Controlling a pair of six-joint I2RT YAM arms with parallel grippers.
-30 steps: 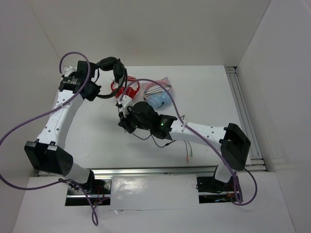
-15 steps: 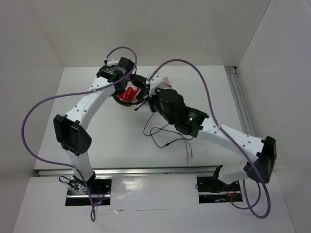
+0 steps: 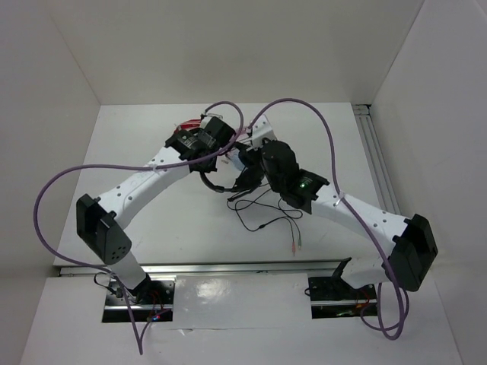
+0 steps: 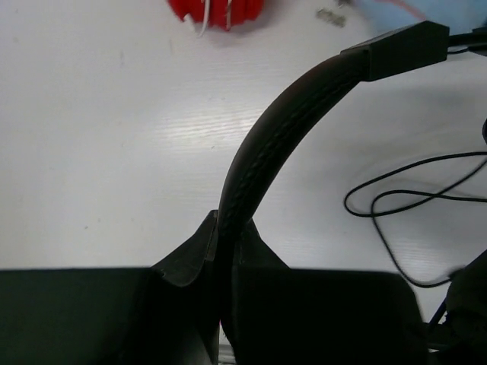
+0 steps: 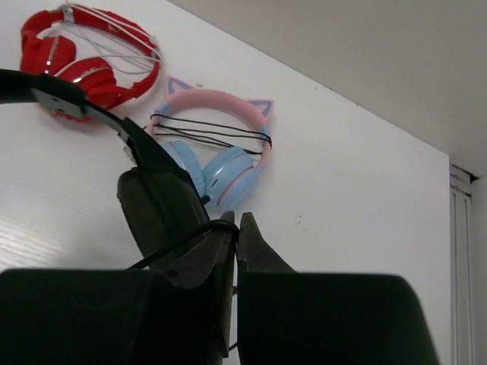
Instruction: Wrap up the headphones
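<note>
The black headphones hang between my two grippers over the middle of the table; their headband (image 4: 266, 144) shows in the left wrist view and in the top view (image 3: 215, 185). My left gripper (image 4: 227, 228) is shut on the headband. One ear cup (image 5: 156, 205) sits just ahead of my right gripper (image 5: 237, 224), which is shut on the thin black cable (image 5: 179, 239). The rest of the cable (image 3: 255, 220) lies in loose loops on the table and ends in small coloured plugs (image 3: 295, 245). In the top view the left gripper (image 3: 225, 148) and the right gripper (image 3: 249, 173) are close together.
Red-and-white headphones (image 5: 84, 57) and light-blue and pink cat-ear headphones (image 5: 221, 152), both wound with their cords, lie at the back of the table. A metal rail (image 3: 380, 175) runs along the right edge. White walls enclose the table on three sides.
My left gripper has carried the black headphones from the back left towards the middle of the table. My right gripper has moved back to meet them and holds the cable there.
</note>
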